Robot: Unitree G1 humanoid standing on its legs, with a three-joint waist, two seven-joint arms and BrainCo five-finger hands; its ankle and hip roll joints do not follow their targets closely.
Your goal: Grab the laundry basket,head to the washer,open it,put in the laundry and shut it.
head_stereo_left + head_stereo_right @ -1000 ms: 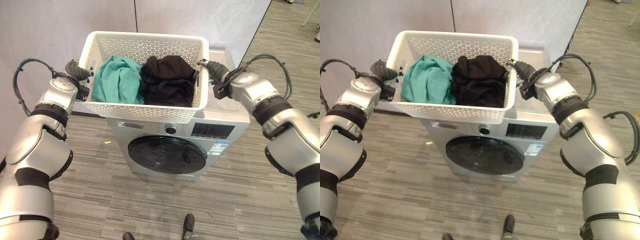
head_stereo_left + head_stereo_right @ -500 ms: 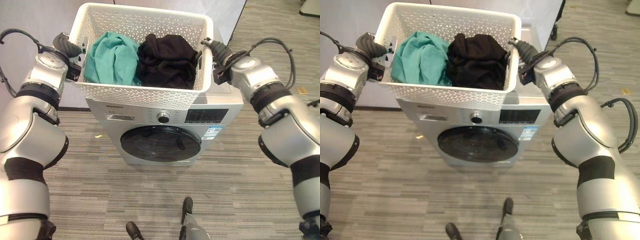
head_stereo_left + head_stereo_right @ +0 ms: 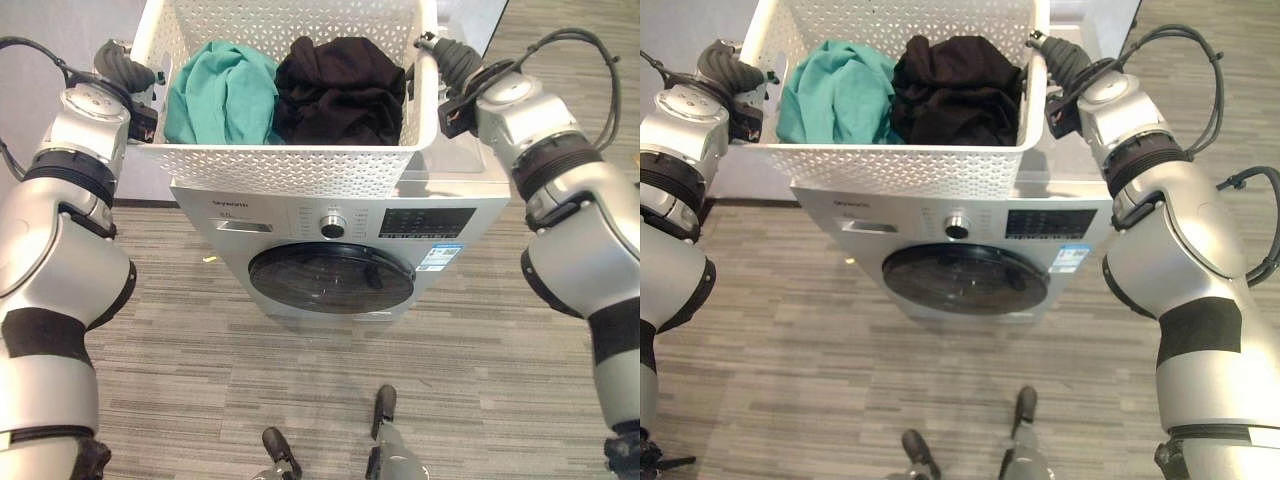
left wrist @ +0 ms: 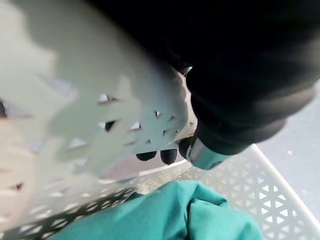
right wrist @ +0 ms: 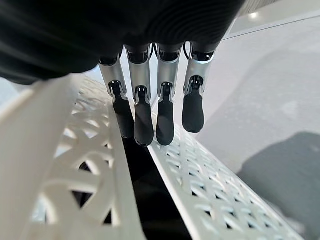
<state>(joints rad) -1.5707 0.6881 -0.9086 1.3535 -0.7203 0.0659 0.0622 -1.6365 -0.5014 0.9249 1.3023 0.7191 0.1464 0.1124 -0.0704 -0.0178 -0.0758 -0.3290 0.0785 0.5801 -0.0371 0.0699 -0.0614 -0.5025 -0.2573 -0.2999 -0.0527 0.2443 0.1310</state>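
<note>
The white perforated laundry basket (image 3: 290,168) hangs in the air over the top front of the washer (image 3: 300,232). It holds a teal cloth (image 3: 220,95) on the left and a black cloth (image 3: 340,90) on the right. My left hand (image 3: 125,70) grips the basket's left end; its dark fingertips (image 4: 155,156) curl over the rim beside the teal cloth (image 4: 165,215). At the right end is my right hand (image 3: 445,55), its fingers (image 5: 145,115) hooked into the handle slot of the basket wall (image 5: 210,190). The washer's round dark door (image 3: 330,280) is shut.
The washer's control knob (image 3: 333,222) and panel (image 3: 425,222) sit just below the basket. A grey partition wall (image 3: 680,30) stands behind the washer on the left. Striped grey floor (image 3: 300,380) lies in front of the washer.
The whole view has shifted, and the washer now stands nearer and squarer in front. The basket has stayed in both hands and sits higher in the picture.
</note>
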